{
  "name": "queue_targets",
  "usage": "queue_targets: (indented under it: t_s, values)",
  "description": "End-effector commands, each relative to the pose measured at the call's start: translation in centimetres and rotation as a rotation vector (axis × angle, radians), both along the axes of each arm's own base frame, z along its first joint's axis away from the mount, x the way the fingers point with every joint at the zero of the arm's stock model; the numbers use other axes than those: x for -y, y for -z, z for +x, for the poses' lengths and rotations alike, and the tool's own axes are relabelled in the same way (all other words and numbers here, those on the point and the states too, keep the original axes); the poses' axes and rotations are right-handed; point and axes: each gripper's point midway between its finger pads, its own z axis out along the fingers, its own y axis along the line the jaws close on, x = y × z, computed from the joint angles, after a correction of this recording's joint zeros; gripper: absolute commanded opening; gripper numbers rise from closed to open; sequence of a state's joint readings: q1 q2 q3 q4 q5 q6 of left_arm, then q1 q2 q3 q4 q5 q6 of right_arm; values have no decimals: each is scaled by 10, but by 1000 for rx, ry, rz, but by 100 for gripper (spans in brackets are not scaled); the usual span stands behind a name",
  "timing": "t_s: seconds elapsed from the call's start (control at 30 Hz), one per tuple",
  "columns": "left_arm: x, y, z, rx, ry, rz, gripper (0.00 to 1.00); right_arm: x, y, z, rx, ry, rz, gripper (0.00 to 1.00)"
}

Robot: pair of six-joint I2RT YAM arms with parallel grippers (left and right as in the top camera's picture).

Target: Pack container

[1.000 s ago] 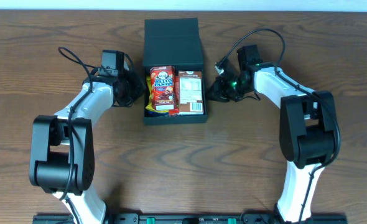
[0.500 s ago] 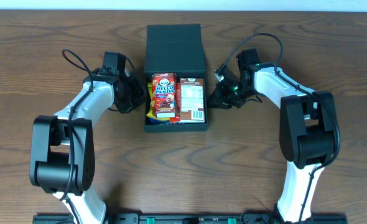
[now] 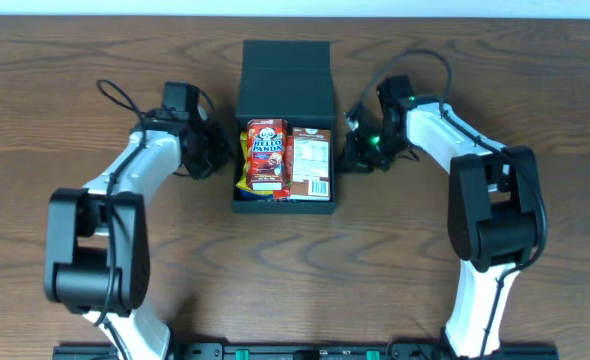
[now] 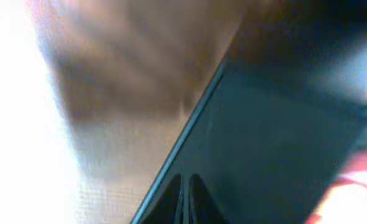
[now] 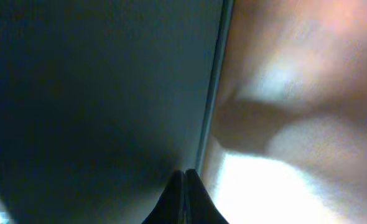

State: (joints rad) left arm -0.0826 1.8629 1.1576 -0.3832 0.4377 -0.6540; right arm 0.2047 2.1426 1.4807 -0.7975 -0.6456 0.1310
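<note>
The matte black container (image 3: 283, 205) stands open at the table's middle, its flap lid (image 3: 285, 78) folded back away from me. Inside lie a red Hello Panda box (image 3: 266, 154), a brown snack box (image 3: 310, 161) and a yellow packet edge (image 3: 242, 160). My left gripper (image 3: 221, 150) is shut and presses against the container's left wall (image 4: 277, 155). My right gripper (image 3: 347, 155) is shut and presses against the right wall (image 5: 96, 93). Both wrist views are blurred, filled by black wall and wood.
Wooden table (image 3: 295, 270) all round the container. Black cables loop behind each wrist. The table's far edge lies just beyond the lid.
The container has slid a little to the right and toward me. Both shut grippers moved with it, staying at its side walls.
</note>
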Motion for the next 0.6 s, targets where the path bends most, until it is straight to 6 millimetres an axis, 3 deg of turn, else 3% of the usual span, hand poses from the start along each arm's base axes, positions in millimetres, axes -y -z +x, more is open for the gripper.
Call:
queue_targets:
  t_s: [0.0, 0.13, 0.2, 0.3, 0.37, 0.47, 0.57]
  values:
    - [-36, -55, 46, 236, -66, 27, 6, 23, -56, 63, 283, 51, -112, 2]
    - [-55, -84, 90, 456, -113, 45, 6, 34, -96, 122, 501, 149, -66, 2]
    - [-61, -87, 105, 520, -141, 83, 6, 43, -99, 145, 535, 247, -31, 2]
    - [-51, -73, 118, 534, -146, 10, 6, 47, -85, 161, 506, 311, 48, 1]
    - [-41, -53, 125, 506, -140, -68, 6, 46, -68, 165, 462, 328, 96, 2]
    - [-35, -26, 131, 441, -156, -126, 6, 45, -44, 163, 389, 344, 128, 1]
    - [-26, -16, 141, 421, -125, -160, 6, 38, -27, 157, 335, 326, 162, 2]
